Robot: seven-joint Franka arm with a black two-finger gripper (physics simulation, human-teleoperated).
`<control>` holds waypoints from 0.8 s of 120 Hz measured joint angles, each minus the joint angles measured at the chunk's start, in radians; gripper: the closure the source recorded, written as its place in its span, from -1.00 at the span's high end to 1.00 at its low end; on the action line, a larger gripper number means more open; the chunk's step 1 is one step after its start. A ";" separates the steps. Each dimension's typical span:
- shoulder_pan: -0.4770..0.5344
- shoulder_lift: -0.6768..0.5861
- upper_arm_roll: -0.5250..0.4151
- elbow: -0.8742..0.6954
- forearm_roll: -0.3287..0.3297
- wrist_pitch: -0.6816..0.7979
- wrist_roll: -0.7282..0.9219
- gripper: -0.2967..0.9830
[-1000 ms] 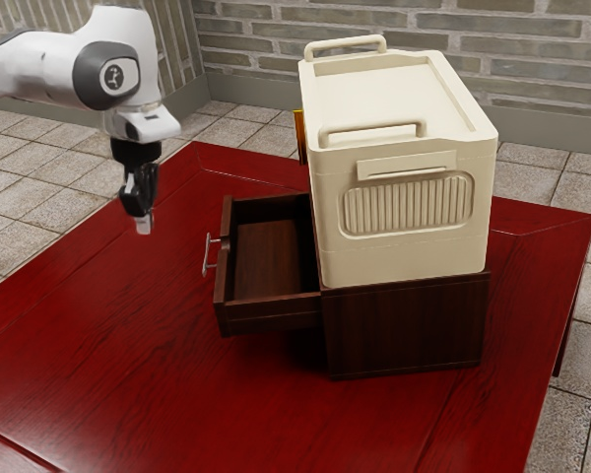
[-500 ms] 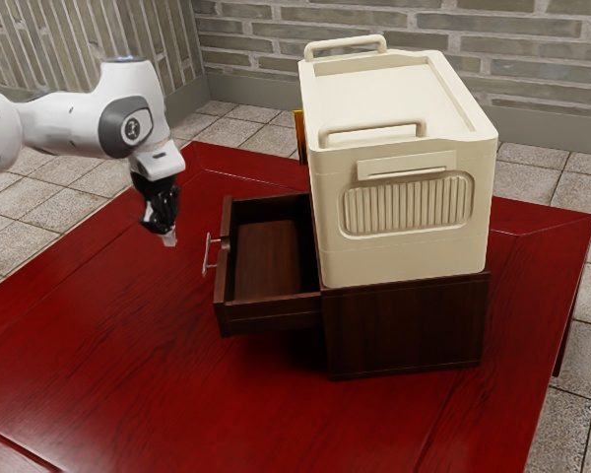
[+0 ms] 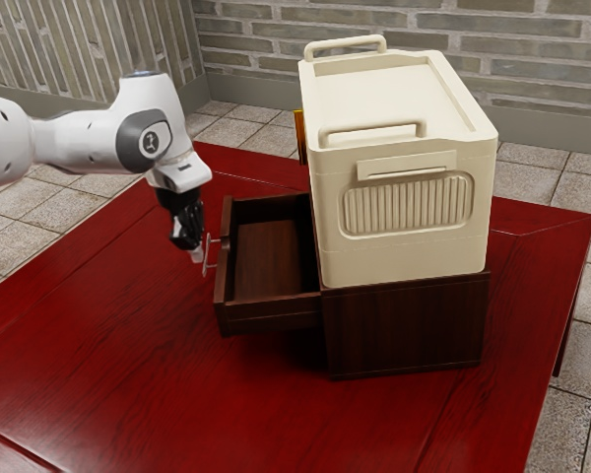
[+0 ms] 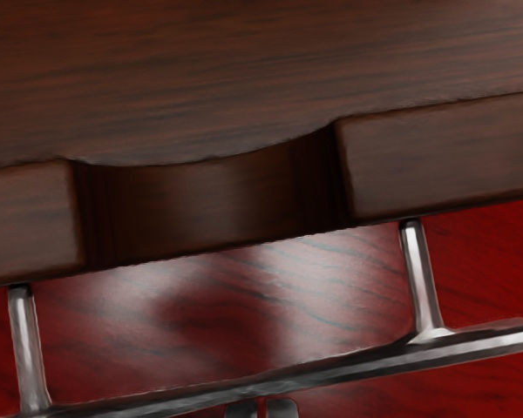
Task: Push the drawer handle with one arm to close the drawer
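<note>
The gripper [image 3: 197,255] is pointing down just outside the drawer handle [image 3: 209,266], its tips close to the bar; whether they touch is unclear. In the wrist view the two dark tips of the gripper [image 4: 261,408] stand nearly together beside the silver handle bar [image 4: 331,371], with nothing between them. The dark wooden drawer [image 3: 269,313] is pulled well out of its cabinet [image 3: 406,330]. Its front panel [image 4: 444,157], with a scooped notch, lies beyond the handle in the wrist view.
A large cream box [image 3: 414,246] with two top handles sits on the cabinet. Behind it, a small orange-yellow object [image 3: 299,135] peeks out. The red table [image 3: 177,384] extends around the cabinet, and the arm comes in from the exterior view's left.
From hanging up and away, my gripper has moved toward the exterior view's right and down, coming up to the handle. Drawer, cabinet and box have not moved.
</note>
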 joint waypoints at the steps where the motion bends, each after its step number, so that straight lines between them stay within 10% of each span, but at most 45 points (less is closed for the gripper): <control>1: 0.000 0.000 0.000 0.000 -0.002 0.000 -0.001 -0.69; 96: -0.058 0.077 -0.002 0.100 -0.047 0.011 -0.115 -0.69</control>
